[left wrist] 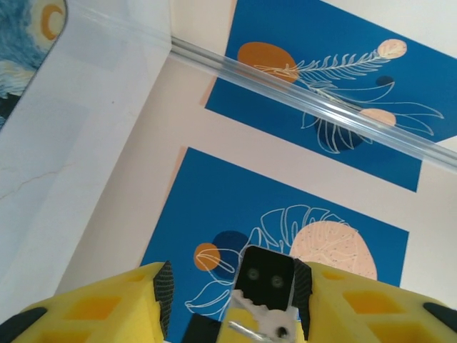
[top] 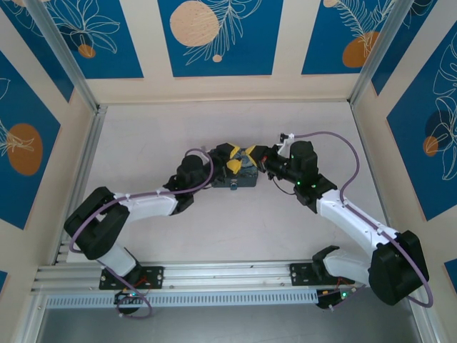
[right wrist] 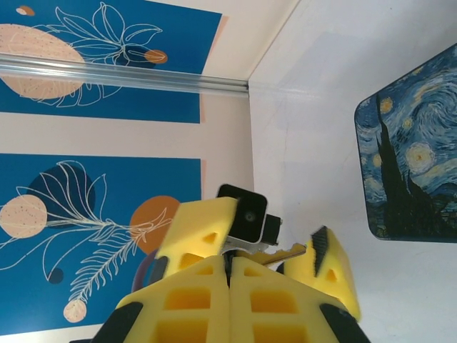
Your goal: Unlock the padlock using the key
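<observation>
Right gripper point(right wrist: 228, 266) clamped on key point(right wrist: 285, 254), left gripper point(left wrist: 234, 284) part-open astride padlock point(right wrist: 243, 213) — one pad point(left wrist: 303, 286) touching — starry tin point(right wrist: 414, 157) close by

White-and-black arms point(top: 153, 206) carry purple cables point(top: 328, 133) and yellow end effector fingers point(right wrist: 200, 236).

Fingers point(right wrist: 193, 300): matt yellow plastic, moulded. Padlock point(left wrist: 265, 279) body: dark, smooth, slight gloss. Key point(right wrist: 285, 253): thin shiny metal. Tin point(right wrist: 418, 157): glossy printed lid. Frame rail point(left wrist: 307, 100): satin alu. Tabletop point(top: 228, 229): matt white, smooth. Wall panels point(top: 214, 36): matt print.
</observation>
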